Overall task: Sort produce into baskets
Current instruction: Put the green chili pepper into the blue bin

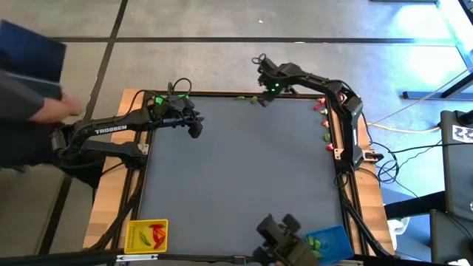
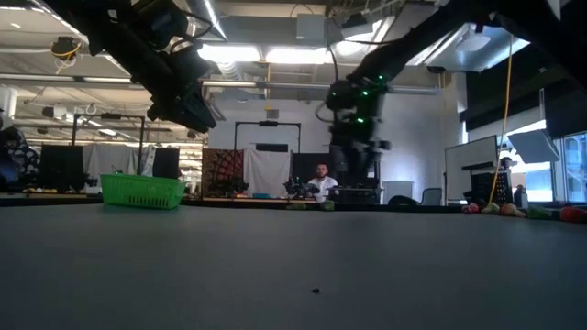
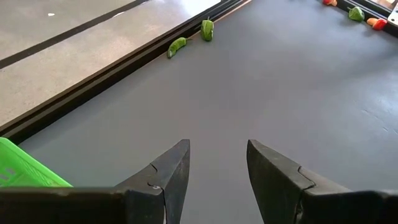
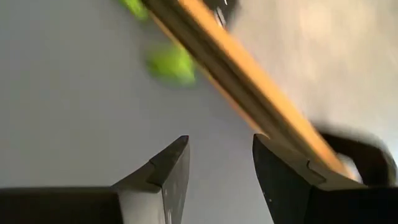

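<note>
Yellow basket [image 1: 147, 236] only in high view

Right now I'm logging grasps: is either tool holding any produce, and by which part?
Nothing is held. The left tool and the right tool both stand open with empty gaps above the mat.

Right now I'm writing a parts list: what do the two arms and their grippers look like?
Both arms are dark, jointed, trailing black cables. The left arm carries white TROSSEN lettering; green lights glow near the right wrist. The left gripper and right gripper each have two dark wedge-shaped fingers.
</note>
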